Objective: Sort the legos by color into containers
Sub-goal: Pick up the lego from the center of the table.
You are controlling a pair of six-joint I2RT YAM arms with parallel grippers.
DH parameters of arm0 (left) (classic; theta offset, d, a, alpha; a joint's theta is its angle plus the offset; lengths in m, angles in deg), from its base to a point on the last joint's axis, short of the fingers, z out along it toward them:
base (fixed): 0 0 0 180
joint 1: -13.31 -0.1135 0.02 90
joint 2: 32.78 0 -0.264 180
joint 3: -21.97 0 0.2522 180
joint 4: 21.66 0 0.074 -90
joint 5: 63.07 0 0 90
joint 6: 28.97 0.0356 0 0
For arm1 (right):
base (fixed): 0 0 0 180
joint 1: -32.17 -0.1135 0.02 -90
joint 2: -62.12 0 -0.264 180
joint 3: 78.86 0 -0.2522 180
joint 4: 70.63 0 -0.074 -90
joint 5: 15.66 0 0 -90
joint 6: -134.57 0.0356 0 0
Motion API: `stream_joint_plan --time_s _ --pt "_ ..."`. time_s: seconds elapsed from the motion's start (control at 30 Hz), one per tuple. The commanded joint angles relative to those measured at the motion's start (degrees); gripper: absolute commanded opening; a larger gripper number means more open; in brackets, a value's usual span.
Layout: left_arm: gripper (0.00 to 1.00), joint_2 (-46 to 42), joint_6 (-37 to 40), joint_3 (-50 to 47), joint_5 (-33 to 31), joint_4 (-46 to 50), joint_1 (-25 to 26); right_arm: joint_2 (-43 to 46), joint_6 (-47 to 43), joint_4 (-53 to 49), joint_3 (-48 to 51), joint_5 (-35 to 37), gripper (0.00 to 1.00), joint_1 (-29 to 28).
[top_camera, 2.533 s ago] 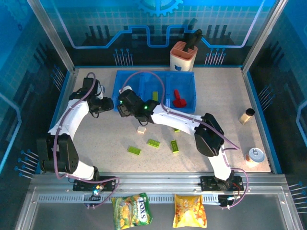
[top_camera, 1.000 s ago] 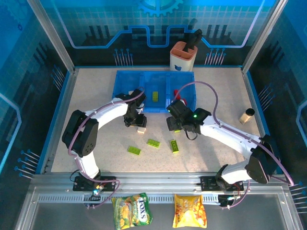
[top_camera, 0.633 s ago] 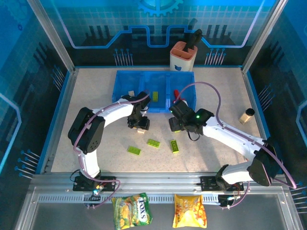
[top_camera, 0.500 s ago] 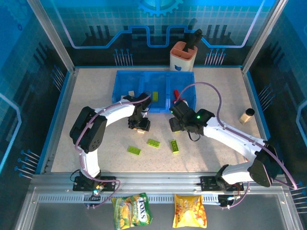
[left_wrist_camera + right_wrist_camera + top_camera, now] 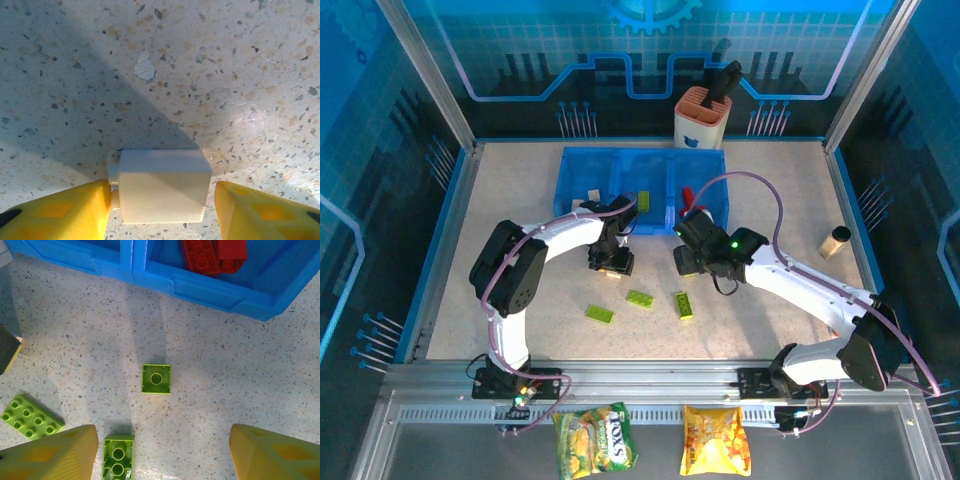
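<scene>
A cream-white lego (image 5: 162, 186) lies on its side on the speckled counter (image 5: 225, 75). It sits right between the two yellow fingers (image 5: 55, 212) of the left tool (image 5: 612, 260). One finger is up against the bumps of the lego. The other finger is a little way off, with some counter showing in the gap. So the left tool is spread around the lego and is not pinching it.

Just past the left tool, away from the arm bases, stand the blue containers (image 5: 580, 172). Another cream lego (image 5: 590, 197) lies in the bin nearest the left tool. A green lego in the middle bin (image 5: 642, 201) lies flat. The red legos (image 5: 214, 254) are in the bin in front of the right tool.

The right tool (image 5: 162, 460) hangs over the counter with its fingers wide apart, and it holds nothing. A small square green lego (image 5: 156, 378) lies between this tool and the blue wall. A long green lego (image 5: 118, 456) lies just beside one of its fingers. A long green lego (image 5: 31, 416) lies a bit farther out on that same side. One more green lego (image 5: 600, 314) lies on the counter between the left tool and the arm bases.
</scene>
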Motion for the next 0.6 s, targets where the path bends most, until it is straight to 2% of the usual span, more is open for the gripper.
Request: stream_joint_plan --time_s 0.0,0.57 --pt "0.56 1.40 -0.47 0.83 -0.48 0.30 0.57 0.52 1.10 -1.18 0.04 0.20 0.71 0.66" --pt "0.49 -1.24 -0.80 1.32 -1.93 1.18 0.61 0.61 0.95 -1.22 -0.06 -0.17 0.70 0.66"
